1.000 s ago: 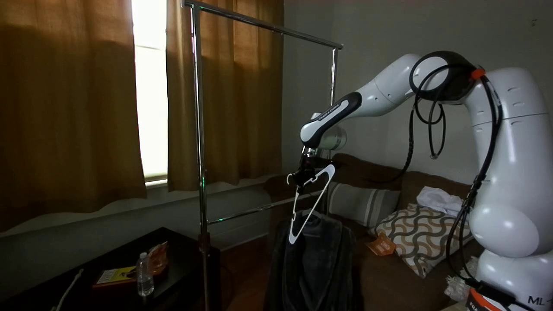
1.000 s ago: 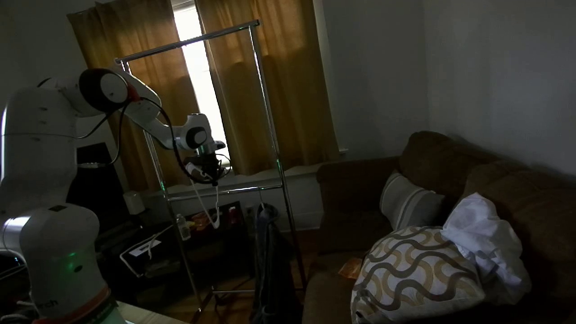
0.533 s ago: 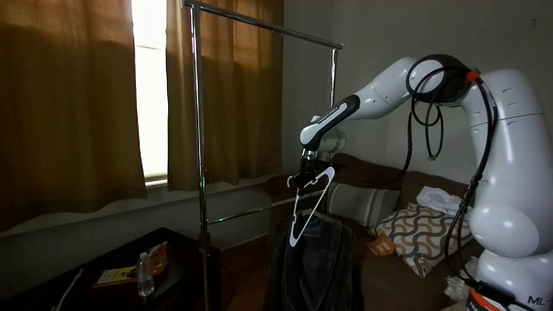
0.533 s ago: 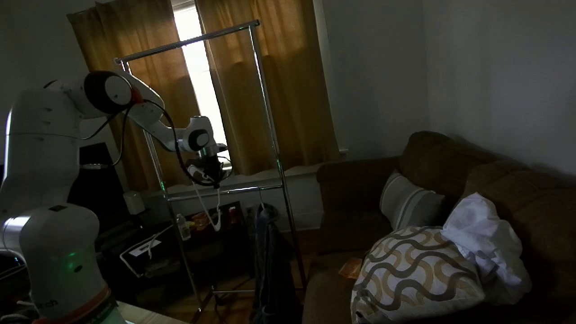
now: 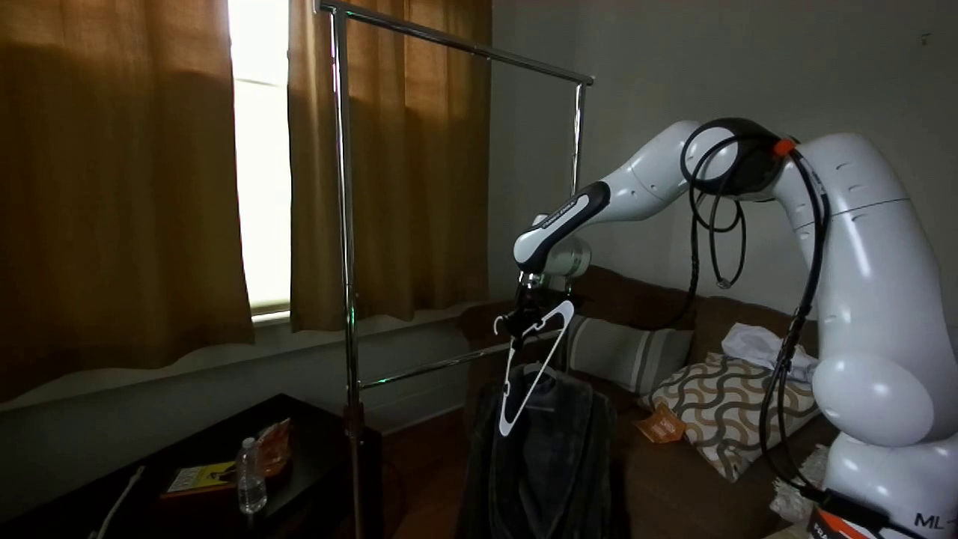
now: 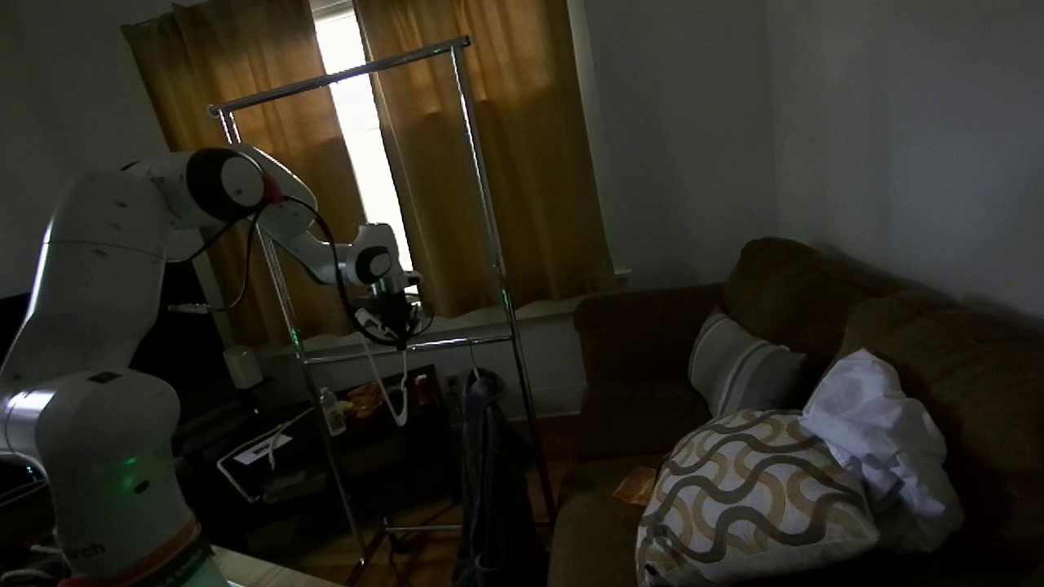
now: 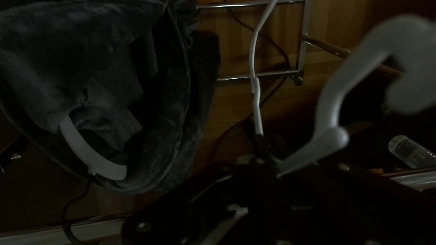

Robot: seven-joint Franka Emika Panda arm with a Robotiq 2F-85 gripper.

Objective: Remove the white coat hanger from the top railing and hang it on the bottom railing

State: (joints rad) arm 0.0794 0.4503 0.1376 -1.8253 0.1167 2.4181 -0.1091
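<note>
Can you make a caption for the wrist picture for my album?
Robot fingers grip a white coat hanger, with a dark fuzzy jacket at picture left.

Gripped near its hook by the pincer (image 5: 517,327), the thin white coat hanger (image 5: 539,373) tilts, one corner of its notched triangle beside the pincer, another well below, the hook curving out opposite. The shiny top railing (image 5: 456,43) spans well above the pincer; in both exterior views the slim bottom railing (image 5: 426,368) shows near the pincer's lower end.
</note>
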